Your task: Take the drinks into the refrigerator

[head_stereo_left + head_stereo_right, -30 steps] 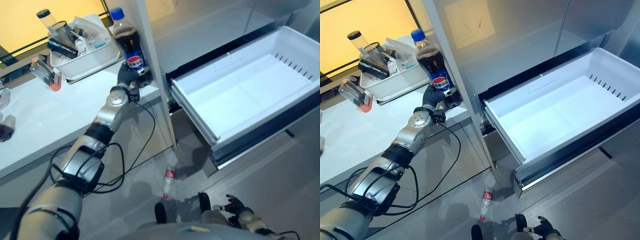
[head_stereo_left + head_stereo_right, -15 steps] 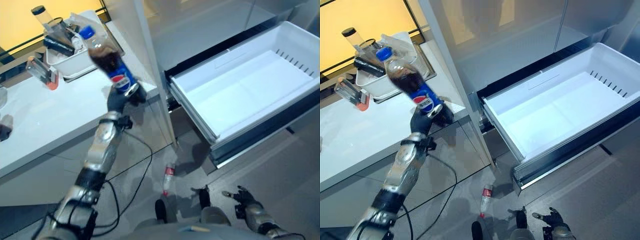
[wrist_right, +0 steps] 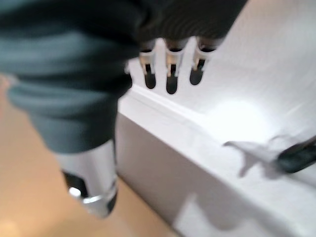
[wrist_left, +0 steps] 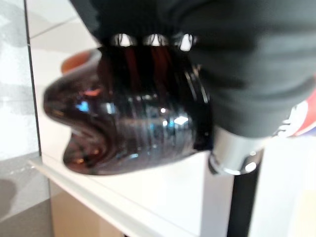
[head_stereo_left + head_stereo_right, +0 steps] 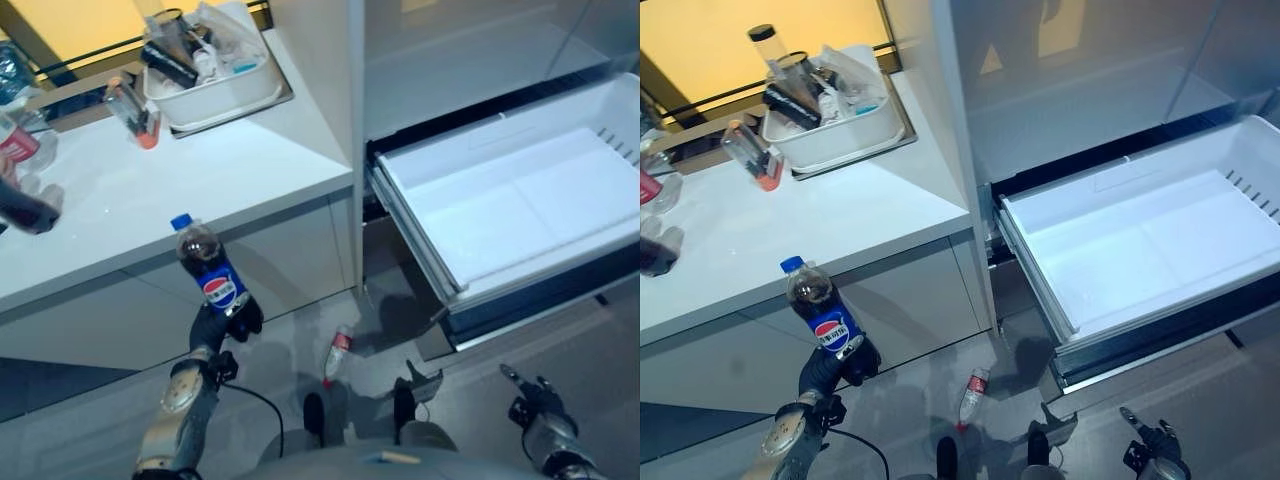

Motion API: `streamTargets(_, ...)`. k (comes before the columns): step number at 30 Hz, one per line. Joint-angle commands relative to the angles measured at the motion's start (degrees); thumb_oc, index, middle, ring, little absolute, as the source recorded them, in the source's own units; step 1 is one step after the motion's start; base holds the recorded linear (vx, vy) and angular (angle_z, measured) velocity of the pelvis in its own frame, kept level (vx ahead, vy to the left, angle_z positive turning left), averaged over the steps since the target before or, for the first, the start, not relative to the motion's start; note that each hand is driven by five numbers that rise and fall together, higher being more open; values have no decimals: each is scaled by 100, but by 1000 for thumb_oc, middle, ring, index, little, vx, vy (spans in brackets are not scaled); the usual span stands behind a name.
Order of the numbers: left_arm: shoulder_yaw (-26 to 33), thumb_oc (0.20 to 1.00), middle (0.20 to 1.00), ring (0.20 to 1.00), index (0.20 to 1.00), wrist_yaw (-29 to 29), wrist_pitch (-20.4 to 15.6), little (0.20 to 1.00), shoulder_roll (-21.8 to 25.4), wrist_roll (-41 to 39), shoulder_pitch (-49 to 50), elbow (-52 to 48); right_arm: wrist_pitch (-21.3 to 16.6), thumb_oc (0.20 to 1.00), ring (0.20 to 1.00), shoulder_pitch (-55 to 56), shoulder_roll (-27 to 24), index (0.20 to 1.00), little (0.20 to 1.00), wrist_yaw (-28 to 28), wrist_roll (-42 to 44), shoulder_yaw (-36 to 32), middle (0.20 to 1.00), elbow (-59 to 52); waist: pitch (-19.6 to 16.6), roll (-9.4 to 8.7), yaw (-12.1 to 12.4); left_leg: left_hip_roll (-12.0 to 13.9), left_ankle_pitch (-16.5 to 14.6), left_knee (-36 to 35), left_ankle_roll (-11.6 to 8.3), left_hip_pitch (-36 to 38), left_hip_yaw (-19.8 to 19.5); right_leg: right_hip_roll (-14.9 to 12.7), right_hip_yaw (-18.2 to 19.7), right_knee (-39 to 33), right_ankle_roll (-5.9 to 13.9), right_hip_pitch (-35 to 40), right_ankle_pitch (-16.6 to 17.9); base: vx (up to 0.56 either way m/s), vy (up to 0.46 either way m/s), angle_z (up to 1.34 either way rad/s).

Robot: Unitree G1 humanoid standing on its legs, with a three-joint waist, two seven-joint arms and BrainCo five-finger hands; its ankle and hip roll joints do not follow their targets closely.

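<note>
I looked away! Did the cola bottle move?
Yes. The dark cola bottle with the blue cap came down off the white counter; it's below the counter's edge now.

White counter, white tub of clutter on it

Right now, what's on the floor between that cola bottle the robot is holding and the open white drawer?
A small bottle with a red label lies on the floor between the cola bottle and the drawer, seen in both eye views.

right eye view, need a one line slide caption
Left hand holds a cola bottle below the counter, beside the open fridge drawer.
</note>
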Motion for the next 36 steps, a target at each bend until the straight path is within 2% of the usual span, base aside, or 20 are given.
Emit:
streamTargets(1, 479, 200, 200, 200, 200, -109, -741, 200, -5, -87, -478, -761, -560, 1000, 1000, -121, -168, 1000, 1000, -338, 801, -439, 1000, -91, -506, -250, -10, -297, -676, 14, 224, 266, 14, 10, 63, 57, 148, 177, -524, 0, 0, 0)
streamTargets(3, 482, 200, 200, 200, 200, -86, -730, 200, -42, -82, -437, -760, -684, 1000, 1000, -105, -168, 1000, 1000, -443, 929, -550, 1000, -388, -529, -252, -13, -298, -688, 14, 229, 284, 8, 10, 61, 57, 146, 196, -533, 18, 7, 0)
streamTargets(4, 524, 200, 200, 200, 200, -49, -705, 200, -130, -62, -329, -735, -963, 1000, 1000, -14, -115, 1000, 1000, -628, 903, -702, 1000, -983, -583, -237, -33, -300, -707, 14, 241, 313, 5, 13, 78, 57, 142, 229, -550, 41, 16, 0)
streamTargets(5, 515, 200, 200, 200, 200, -35, -706, 200, -129, -17, -284, -701, -1088, 1000, 1000, 50, -37, 1000, 1000, -739, 883, -776, 1000, -1331, -613, -231, -32, -298, -721, 14, 246, 332, 7, 13, 84, 57, 142, 250, -558, 54, 24, -1)
streamTargets(9, 451, 200, 200, 200, 200, 66, -655, 200, -304, 9, -162, -434, -1533, 1000, 1000, 116, 258, 1000, 1000, -1272, 375, -847, 1000, -2744, -684, -193, -64, -308, -761, 14, 275, 411, 29, 14, 109, 57, 131, 317, -576, 26, 18, -4)
streamTargets(11, 412, 200, 200, 200, 200, 126, -627, 200, -338, 115, -118, -333, -1631, 1000, 1000, 107, 435, 1000, 1000, -1534, 67, -832, 1000, -3391, -713, -170, -82, -313, -782, 14, 293, 461, 47, 16, 139, 57, 123, 360, -588, 0, 0, 0)
streamTargets(17, 372, 200, 200, 200, 200, 255, -594, 200, -344, 343, -53, -307, -1632, 1000, 1000, 32, 676, 1000, 1000, -2028, -984, -756, 1000, -5026, -797, -163, -78, -328, -795, 14, 321, 536, 52, -6, 112, 86, 114, 438, -603, 8, 7, 0)
streamTargets(20, 355, 200, 200, 200, 200, 344, -603, 200, -345, 401, -55, -342, -1626, 1000, 1000, -84, 815, 1000, 1000, -2122, -1488, -605, 1000, -6135, -796, -167, -70, -347, -725, 14, 340, 502, 39, -20, 97, 118, 102, 403, -548, -34, 11, 1)
streamTargets(22, 344, 200, 200, 200, 200, 374, -605, 200, -331, 452, -43, -365, -1543, 1000, 1000, -50, 897, 1000, 1000, -2183, -1881, -568, 1000, -6641, -832, -179, -62, -344, -783, 14, 348, 525, 23, -13, 90, 107, 111, 433, -603, 20, 4, 0)
streamTargets(26, 303, 200, 200, 200, 200, 393, -636, 200, -289, 524, -46, -320, -1557, 1000, 1000, -66, 1004, 1000, 1000, -2101, -2347, -415, 1000, -7359, -835, -215, -29, -359, -710, 14, 370, 509, 8, -23, 51, 167, 107, 407, -569, 13, 2, 0)
streamTargets(31, 311, 200, 200, 200, 200, 449, -708, 200, -289, 592, -62, -265, -1579, 1000, 1000, 5, 1098, 1000, 1000, -1884, -2770, -144, 1000, -8086, -850, -230, -12, -354, -769, 14, 389, 542, -30, -28, 57, 287, 100, 401, -672, 3, 5, 1)
streamTargets(33, 278, 200, 200, 200, 200, 487, -757, 200, -270, 648, -92, -225, -1600, 1000, 1000, 29, 1085, 1000, 1000, -1620, -3028, 180, 1000, -8521, -817, -242, 3, -357, -699, 14, 401, 528, -34, -32, 29, 437, 83, 319, -662, 0, 0, 0)
streamTargets(35, 276, 200, 200, 200, 200, 501, -783, 200, -263, 680, -99, -203, -1587, 1000, 1000, 34, 1067, 1000, 1000, -1493, -3065, 339, 1000, -8674, -819, -245, 8, -343, -766, 14, 398, 571, -43, -20, 37, 480, 87, 337, -742, 14, -7, 2)
streamTargets(36, 256, 200, 200, 200, 200, 449, -788, 200, -231, 716, -144, -136, -1495, 1000, 1000, 9, 835, 1000, 1000, -1031, -3000, 718, 1000, -8737, -790, -270, 48, -322, -756, 14, 406, 606, -49, -12, 44, 598, 74, 301, -791, -9, -15, 5)
